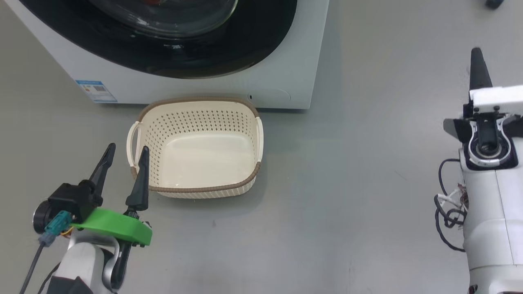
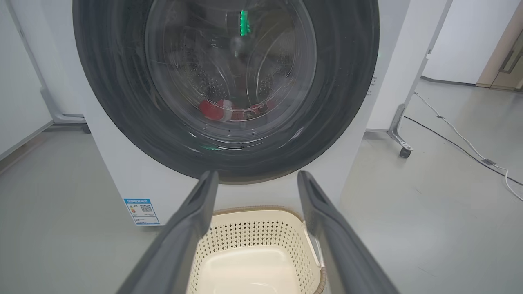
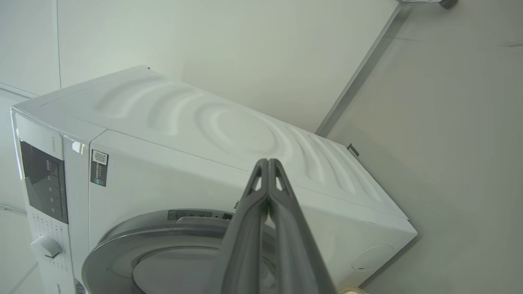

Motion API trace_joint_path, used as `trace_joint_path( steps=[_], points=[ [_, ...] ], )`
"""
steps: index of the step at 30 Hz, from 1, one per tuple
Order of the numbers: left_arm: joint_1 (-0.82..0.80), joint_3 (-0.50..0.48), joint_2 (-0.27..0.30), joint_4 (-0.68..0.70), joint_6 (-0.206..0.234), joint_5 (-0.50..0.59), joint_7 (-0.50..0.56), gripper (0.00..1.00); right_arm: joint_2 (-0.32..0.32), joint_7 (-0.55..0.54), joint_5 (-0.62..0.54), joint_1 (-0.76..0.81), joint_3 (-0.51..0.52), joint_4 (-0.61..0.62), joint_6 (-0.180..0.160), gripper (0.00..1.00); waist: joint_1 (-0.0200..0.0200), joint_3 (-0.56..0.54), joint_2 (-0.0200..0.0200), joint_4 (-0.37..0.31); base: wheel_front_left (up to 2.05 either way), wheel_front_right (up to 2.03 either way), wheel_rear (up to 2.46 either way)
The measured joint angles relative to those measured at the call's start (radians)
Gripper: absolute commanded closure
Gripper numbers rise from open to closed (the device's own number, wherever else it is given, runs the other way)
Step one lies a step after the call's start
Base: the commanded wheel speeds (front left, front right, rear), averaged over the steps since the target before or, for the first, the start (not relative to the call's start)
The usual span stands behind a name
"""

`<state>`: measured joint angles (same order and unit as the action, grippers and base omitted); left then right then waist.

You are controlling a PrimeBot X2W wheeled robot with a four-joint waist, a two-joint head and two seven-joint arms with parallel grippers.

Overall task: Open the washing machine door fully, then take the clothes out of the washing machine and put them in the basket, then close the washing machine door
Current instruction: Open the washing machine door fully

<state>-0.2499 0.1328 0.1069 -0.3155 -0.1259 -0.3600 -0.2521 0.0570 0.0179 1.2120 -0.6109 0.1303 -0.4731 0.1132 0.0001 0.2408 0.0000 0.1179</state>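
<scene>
The washing machine (image 1: 286, 73) stands ahead, and its black-rimmed washing machine door (image 2: 122, 102) lies flat against the white front. Red clothes (image 2: 214, 110) show through the glass at the drum's bottom. On the floor just before the machine sits the cream basket (image 1: 253, 179), with nothing in it; its far rim (image 2: 261, 210) shows in the left wrist view too. My left gripper (image 1: 126, 150) is open beside the basket's left handle, its fingers (image 2: 196, 220) pointing at the door. My right gripper (image 1: 477, 65) is shut and holds nothing, well right of the machine; its tips (image 3: 268, 163) press together.
A blue sticker (image 1: 96, 90) marks the machine's lower left corner. The control panel and knob (image 3: 45, 245) show in the right wrist view. A white partition on castors (image 2: 402, 149) and a floor cable (image 2: 470, 145) lie to the machine's right. Open grey floor (image 1: 359, 183) spreads between basket and right arm.
</scene>
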Motion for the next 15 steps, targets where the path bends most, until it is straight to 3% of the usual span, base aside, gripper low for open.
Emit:
trace_joint_path(
  steps=[9,15],
  points=[
    [-0.072,0.061,-0.003,0.058,-0.002,-0.046,0.000,0.00,0.006,-0.102,0.071,-0.205,-0.016,0.039,-0.035,1.00,0.0000,0.118,0.0000,0.060,0.00,0.00,0.00],
    [-0.098,0.095,-0.012,0.076,-0.002,-0.066,0.000,0.00,0.007,-0.195,0.109,-0.321,-0.079,0.042,-0.056,1.00,0.0000,0.189,0.0000,0.108,0.00,0.00,0.00]
  ],
)
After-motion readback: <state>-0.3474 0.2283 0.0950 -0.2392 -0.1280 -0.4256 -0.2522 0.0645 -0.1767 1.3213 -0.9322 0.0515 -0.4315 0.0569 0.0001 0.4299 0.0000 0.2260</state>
